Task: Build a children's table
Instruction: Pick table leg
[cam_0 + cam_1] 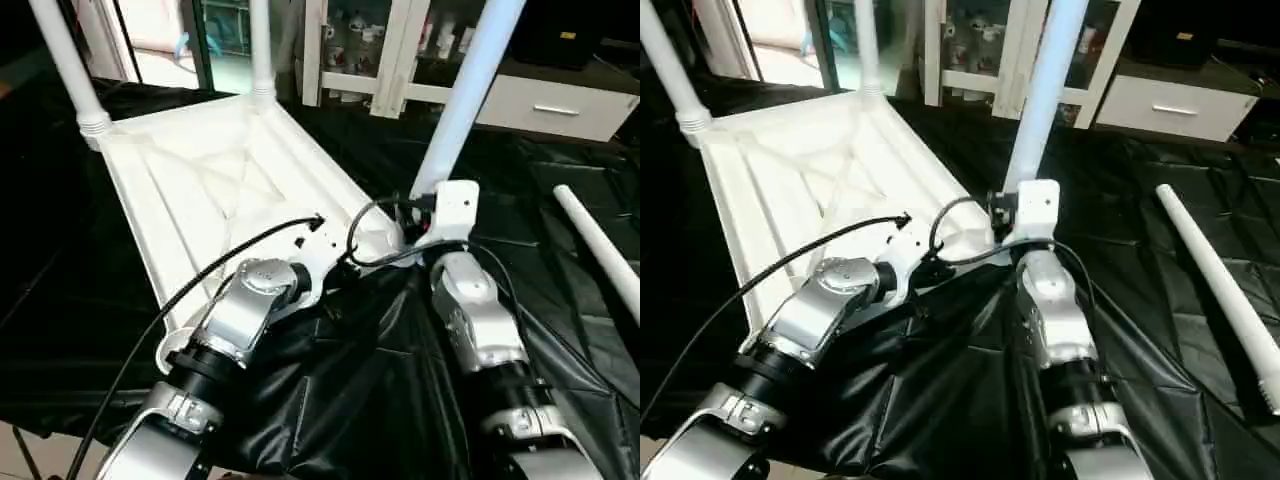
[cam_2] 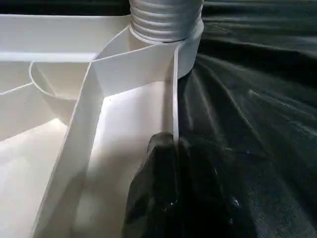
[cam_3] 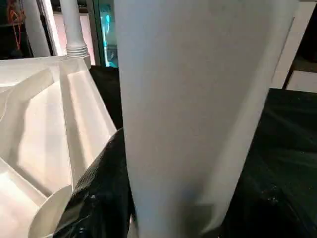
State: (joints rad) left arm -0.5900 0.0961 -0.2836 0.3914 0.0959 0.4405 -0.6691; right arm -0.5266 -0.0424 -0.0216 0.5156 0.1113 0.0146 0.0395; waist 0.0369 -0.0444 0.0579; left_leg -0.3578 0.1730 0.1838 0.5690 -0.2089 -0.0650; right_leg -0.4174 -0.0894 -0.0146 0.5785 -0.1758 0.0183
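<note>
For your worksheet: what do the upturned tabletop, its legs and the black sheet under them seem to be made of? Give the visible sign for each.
Tabletop: likely moulded plastic; smooth white, thin ribs crossing.
Legs: probably plastic tube; ridged rings at one leg's base.
Black sheet: seemingly thin plastic film; glossy, creased.

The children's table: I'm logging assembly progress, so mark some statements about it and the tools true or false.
1. The tabletop lies underside up. True.
2. All four legs are fitted. False: three stand in corners; the loose leg lies on the black sheet.
3. The right tool is closed around the near upright leg. True.
4. The left tool is wide open above the top. False: it is shut on the tabletop's rim.
</note>
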